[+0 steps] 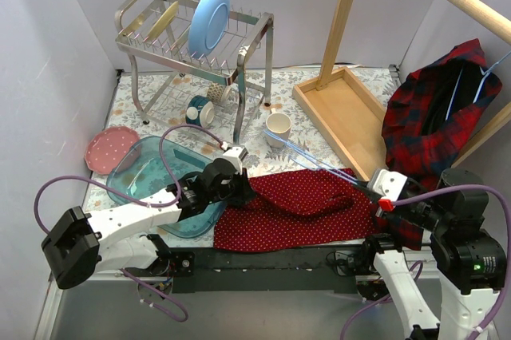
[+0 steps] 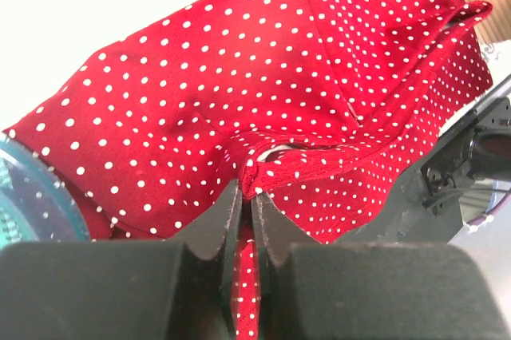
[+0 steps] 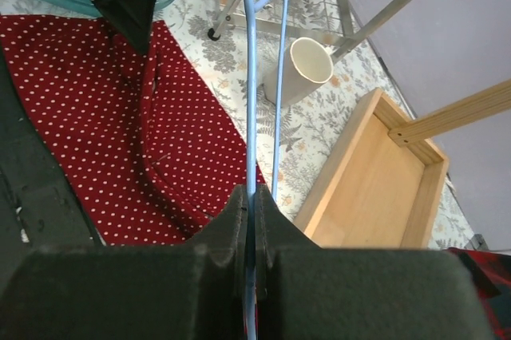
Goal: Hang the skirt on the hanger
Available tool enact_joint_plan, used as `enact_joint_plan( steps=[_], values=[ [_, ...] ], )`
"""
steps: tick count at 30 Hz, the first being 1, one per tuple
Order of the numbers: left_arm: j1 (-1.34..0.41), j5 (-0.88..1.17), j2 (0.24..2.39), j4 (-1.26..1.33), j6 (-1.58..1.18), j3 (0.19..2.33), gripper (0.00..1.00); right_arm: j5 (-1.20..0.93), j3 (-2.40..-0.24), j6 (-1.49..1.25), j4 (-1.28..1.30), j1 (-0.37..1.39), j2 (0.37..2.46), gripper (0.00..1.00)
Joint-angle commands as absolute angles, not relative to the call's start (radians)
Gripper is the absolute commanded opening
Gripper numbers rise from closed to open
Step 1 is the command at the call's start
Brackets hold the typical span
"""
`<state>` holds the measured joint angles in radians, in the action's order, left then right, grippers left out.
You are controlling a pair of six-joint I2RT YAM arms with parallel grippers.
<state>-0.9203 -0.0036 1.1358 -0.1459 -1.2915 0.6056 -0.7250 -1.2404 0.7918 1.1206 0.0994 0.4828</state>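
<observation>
Item 1, nearest me: left gripper point(image 1: 239, 184), at 8 o'clock on the table, fingers pressed together on a folded hem of the bright red, white-dotted cloth skirt point(image 1: 303, 208); my left wrist view shows the hem pinched between the pads and raised slightly off the table. Item 2: right gripper point(image 1: 382, 192), at 4 o'clock, clamped on the thin light-blue hanger point(image 1: 323, 164), whose arms run off toward 10 o'clock over the skirt's far edge and point at the cream ceramic mug point(image 1: 278, 128). Item 3: the skirt itself, spread flat along the near table edge at 6 o'clock, between the two grippers, not yet on the hanger. Step in hand, as I judge it: both pieces are held and threading has not started. The next move calls for opening the left gripper to let go of the pinched hem, with the hanger still outside the skirt. Item 4: teal transparent dish point(image 1: 152, 172), 9 o'clock. Item 5: shallow wooden tray point(image 1: 343, 112), 2 o'clock. Item 6: dark red-and-navy plaid shirt point(image 1: 435, 116), hanging at 3 o'clock. Item 7: metal dish rack point(image 1: 255, 45), 11 o'clock, farthest.
</observation>
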Motion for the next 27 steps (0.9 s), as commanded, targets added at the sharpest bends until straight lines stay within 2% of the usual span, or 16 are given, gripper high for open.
enact_joint_plan(
  steps=[1,5,9,12,13,14,22,25,27],
  values=[
    [-0.922,-0.049,1.097,-0.126,-1.325,0.581,0.09,-0.791,-1.275,0.805,1.164,0.097,0.512,0.01],
    [-0.922,-0.04,1.083,-0.115,-1.347,0.569,0.23,-0.856,-1.308,0.81,1.2,0.097,0.566,0.01],
    [-0.923,-0.047,1.039,-0.141,-1.358,0.58,0.25,-0.887,-1.315,0.822,1.221,0.097,0.632,0.01],
    [-0.922,-0.064,0.974,-0.201,-1.364,0.612,0.38,-0.914,-1.321,0.833,1.236,0.097,0.673,0.01],
    [-0.923,-0.075,0.945,-0.222,-1.365,0.623,0.5,-0.928,-1.322,0.834,1.247,0.097,0.686,0.01],
    [-0.923,-0.083,0.931,-0.262,-1.365,0.633,0.53,-0.958,-1.324,0.85,1.274,0.097,0.698,0.01],
    [-0.922,-0.156,0.743,-0.547,-1.381,0.775,0.58,-0.995,-1.296,0.884,1.31,0.11,0.801,0.01],
    [-0.92,-0.209,0.654,-0.624,-1.338,0.814,0.67,-1.006,-1.25,0.894,1.312,0.159,0.844,0.01],
    [-0.92,-0.167,0.62,-0.615,-1.26,0.821,0.72,-1.019,-1.227,0.899,1.313,0.219,0.876,0.01]
  ],
)
